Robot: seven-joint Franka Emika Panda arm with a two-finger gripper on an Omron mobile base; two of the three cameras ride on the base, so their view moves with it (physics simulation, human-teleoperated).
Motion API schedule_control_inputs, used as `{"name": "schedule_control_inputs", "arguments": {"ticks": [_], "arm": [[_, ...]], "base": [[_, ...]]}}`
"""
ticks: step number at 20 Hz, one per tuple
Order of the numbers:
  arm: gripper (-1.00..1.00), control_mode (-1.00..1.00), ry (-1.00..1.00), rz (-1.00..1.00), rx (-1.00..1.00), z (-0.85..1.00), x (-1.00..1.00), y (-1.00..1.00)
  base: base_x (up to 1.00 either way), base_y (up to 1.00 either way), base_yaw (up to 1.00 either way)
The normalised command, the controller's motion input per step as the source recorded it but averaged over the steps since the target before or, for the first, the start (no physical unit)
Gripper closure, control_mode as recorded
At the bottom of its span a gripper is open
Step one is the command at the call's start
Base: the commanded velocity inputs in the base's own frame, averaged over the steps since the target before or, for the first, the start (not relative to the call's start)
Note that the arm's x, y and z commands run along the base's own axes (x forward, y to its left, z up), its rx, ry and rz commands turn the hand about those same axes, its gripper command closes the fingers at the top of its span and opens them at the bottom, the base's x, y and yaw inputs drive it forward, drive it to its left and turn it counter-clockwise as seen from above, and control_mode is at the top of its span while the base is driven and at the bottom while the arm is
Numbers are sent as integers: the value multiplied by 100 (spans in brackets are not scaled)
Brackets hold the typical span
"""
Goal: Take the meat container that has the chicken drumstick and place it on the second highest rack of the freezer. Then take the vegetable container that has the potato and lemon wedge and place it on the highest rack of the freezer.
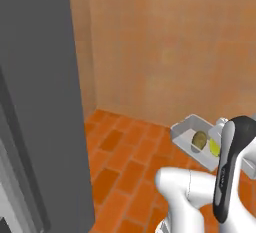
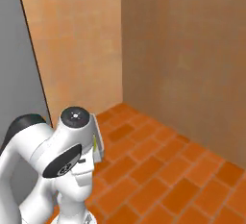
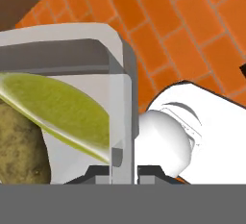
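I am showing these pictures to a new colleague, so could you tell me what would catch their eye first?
Probably the grey tray held up over the orange brick floor, with a potato and a yellow lemon wedge inside. The gripper is shut on the tray's wall. The tall grey freezer looms on the left.

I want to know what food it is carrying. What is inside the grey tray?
The tray holds a brownish potato and a yellow-green lemon wedge beside it. The arm covers the tray's right end, so anything else there stays hidden.
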Motion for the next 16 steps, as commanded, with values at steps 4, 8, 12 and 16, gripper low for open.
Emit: {"name": "schedule_control_inputs", "arguments": {"ticks": [4, 8, 12, 16], "arm": [[100, 100, 0, 0, 0, 0, 0, 0], [100, 100, 0, 0, 0, 0, 0, 0], [100, 100, 0, 0, 0, 0, 0, 0], [100, 100, 0, 0, 0, 0, 0, 0]], "base": [[0, 0, 99], [0, -1, 97], [0, 0, 100], [0, 0, 100]]}}
